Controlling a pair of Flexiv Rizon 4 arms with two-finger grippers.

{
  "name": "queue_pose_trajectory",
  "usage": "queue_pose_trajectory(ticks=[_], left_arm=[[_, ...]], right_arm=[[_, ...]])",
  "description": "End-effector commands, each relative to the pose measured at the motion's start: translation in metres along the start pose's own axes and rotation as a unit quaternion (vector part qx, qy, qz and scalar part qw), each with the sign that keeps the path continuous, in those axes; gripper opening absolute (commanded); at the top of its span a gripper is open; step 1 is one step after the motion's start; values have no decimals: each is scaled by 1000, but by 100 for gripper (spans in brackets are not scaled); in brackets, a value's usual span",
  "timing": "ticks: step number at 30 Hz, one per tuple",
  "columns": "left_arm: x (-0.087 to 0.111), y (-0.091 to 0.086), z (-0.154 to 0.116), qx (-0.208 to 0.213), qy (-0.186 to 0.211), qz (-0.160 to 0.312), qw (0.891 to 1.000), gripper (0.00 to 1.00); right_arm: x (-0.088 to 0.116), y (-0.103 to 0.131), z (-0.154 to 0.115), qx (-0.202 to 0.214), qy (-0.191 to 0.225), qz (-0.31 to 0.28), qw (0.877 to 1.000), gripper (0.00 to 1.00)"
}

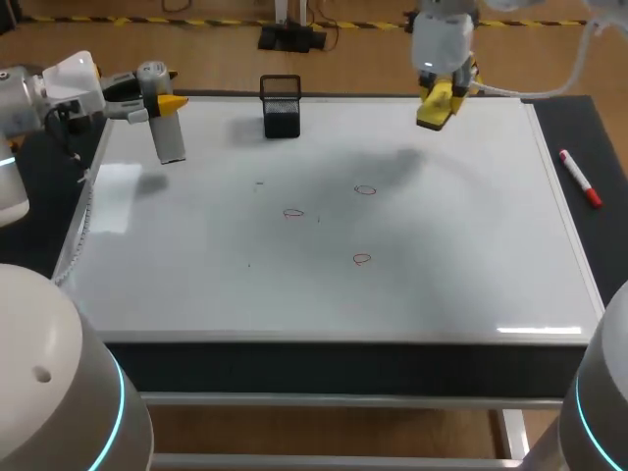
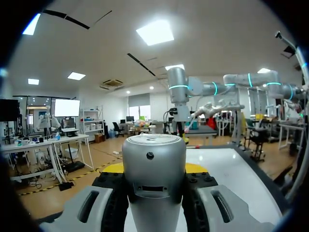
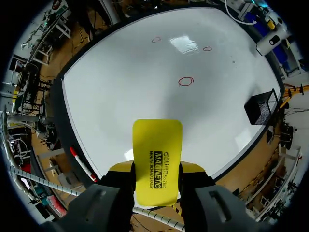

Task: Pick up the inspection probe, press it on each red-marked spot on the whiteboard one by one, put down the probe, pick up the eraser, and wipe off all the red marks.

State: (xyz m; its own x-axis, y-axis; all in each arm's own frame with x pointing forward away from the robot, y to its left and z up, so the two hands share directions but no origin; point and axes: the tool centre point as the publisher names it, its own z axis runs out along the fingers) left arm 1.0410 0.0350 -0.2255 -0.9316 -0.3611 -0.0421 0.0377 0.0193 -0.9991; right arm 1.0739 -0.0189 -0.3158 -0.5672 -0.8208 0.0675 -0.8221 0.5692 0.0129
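Note:
My left gripper (image 1: pixel 160 98) hangs over the whiteboard's (image 1: pixel 324 294) far left corner, shut on a grey cylindrical probe (image 1: pixel 169 137) that points down above the board. In the left wrist view the probe (image 2: pixel 153 154) fills the gap between the fingers of that gripper (image 2: pixel 154 170). My right gripper (image 1: pixel 439 96) is above the far right part of the board, shut on a yellow eraser (image 1: pixel 432 113); the eraser (image 3: pixel 157 159) sticks out ahead of the gripper (image 3: pixel 157 175). Three red circle marks (image 1: pixel 365 190) (image 1: pixel 293 212) (image 1: pixel 361 259) sit mid-board, also red marks (image 3: pixel 185 81) ahead of the eraser.
A black mesh cup (image 1: pixel 282 106) stands on the board's far edge, between the two grippers; the cup (image 3: pixel 260 107) also shows in the right wrist view. A red marker (image 1: pixel 580 178) lies on the dark table right of the board.

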Motion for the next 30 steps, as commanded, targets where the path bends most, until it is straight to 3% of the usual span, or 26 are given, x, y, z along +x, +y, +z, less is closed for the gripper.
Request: queue_pose_trajectory(ticks=[1,11,14,30], left_arm=[[0,-1,0,0,0,1,1000,0],[0,-1,0,0,0,1,1000,0],[0,-1,0,0,0,1,1000,0],[0,-1,0,0,0,1,1000,0]], right_arm=[[45,4,-6,18,-13,7,1000,0],[74,0,-7,16,-6,32,999,0],[80,-1,-9,6,-24,41,999,0],[82,0,-12,-5,-38,32,999,0]])
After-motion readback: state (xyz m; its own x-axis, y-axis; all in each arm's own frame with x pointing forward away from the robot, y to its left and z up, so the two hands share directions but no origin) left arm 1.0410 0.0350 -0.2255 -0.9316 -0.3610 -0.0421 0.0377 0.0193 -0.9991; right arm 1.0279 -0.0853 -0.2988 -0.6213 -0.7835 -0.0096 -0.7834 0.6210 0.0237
